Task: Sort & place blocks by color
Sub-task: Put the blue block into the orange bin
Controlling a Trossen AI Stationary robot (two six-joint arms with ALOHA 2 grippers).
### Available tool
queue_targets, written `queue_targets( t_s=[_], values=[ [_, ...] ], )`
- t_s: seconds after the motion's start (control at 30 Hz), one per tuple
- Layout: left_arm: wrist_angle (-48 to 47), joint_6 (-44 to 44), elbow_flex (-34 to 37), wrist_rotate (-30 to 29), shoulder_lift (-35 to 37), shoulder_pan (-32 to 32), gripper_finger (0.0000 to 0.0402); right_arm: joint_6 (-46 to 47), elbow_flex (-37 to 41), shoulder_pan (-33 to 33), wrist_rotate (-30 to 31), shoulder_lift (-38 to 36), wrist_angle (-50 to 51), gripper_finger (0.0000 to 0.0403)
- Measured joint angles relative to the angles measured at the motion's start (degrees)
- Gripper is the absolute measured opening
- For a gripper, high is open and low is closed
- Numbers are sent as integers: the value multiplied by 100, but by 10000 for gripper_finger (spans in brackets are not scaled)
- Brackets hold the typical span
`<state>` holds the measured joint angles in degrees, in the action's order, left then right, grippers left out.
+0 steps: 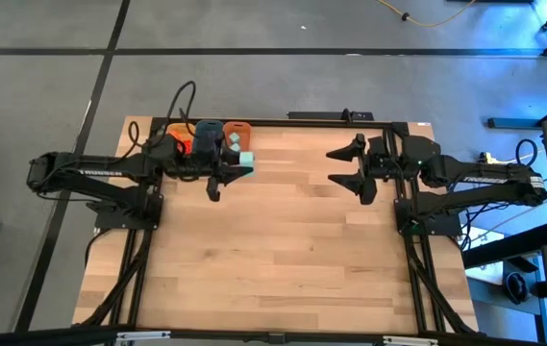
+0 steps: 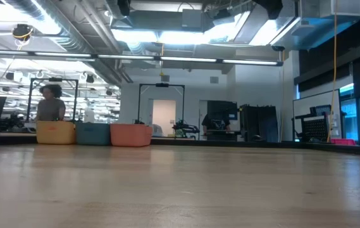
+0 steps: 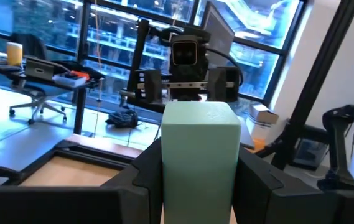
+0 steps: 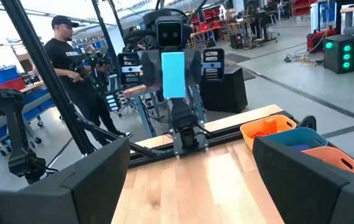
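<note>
Wood bench (image 1: pixel 283 250) bare mid-span. Left end effector (image 1: pixel 244 160) at 11 o'clock clamps mint block (image 3: pixel 200 158), held aloft beside tubs (image 1: pixel 217 133). Right end effector (image 1: pixel 352 166) wide, idle at 2 o'clock. Risk: tubs tightly packed, release off-centre drops block in wrong tub.

High view looking straight down on whole table (image 1: pixel 283 250), both arms (image 1: pixel 100 173) at frame's left and right. Low view sitting at tabletop level, facing level across wood toward tubs (image 2: pixel 93 133) at left middle and room behind. Left wrist view looking out past own fingers, close on block (image 3: pixel 200 155) filling lower centre. Right wrist view looking across table at left arm holding same block at upper centre, tubs at right. Tubs showing in high, low, right wrist views.
</note>
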<state>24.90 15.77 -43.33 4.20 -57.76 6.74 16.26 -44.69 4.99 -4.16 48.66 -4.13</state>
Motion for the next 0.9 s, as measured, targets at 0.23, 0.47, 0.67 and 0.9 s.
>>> queue_targets(
  t_s=[0.23,0.47,0.67,0.9],
  values=[
    [-8,-136,0,-139,0,0,122,-2,-1,0,0,4,3,343],
    [-110,-136,0,-304,0,-2,122,-48,-2,0,0,4,5,343],
    [-520,140,-36,-978,-8,64,122,-196,-1,0,0,4,6,343],
    [-3660,407,-1740,-1092,-824,1620,122,-196,-2,2,2,4,12,343]
  ],
)
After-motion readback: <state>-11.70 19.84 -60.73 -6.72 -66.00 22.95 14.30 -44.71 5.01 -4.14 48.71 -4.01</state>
